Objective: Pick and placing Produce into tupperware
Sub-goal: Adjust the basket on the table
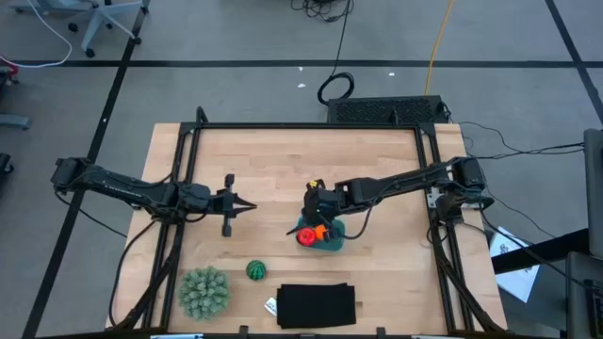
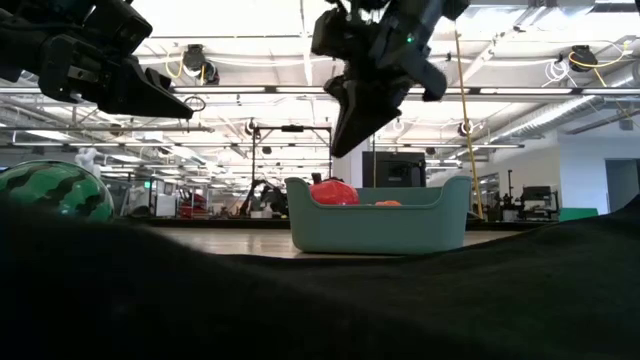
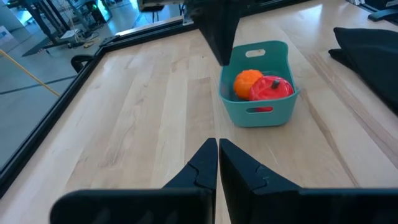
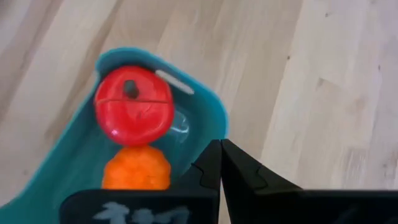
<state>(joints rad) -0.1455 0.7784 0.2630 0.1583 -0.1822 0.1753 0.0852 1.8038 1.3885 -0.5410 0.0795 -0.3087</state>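
Note:
The teal tupperware (image 1: 332, 243) stands on the table, right of centre. The red fruit (image 4: 132, 111) and the orange ball (image 4: 137, 169) lie inside it, side by side. The dark green striped ball (image 1: 256, 270) rests on the table nearer the front edge and also shows in the low view (image 2: 55, 190). My right gripper (image 1: 309, 222) hangs shut above the container's rim (image 4: 208, 102), clear of it (image 2: 345, 140). My left gripper (image 1: 251, 205) is shut and hovers left of the container, pointing toward it (image 3: 217, 149).
A large pale green spiky ball (image 1: 203, 292) sits near the front left corner. A flat black rectangle (image 1: 316, 306) lies at the front edge, with a small white tag (image 1: 270, 306) beside it. Bare wood (image 1: 283, 165) stretches toward the far edge.

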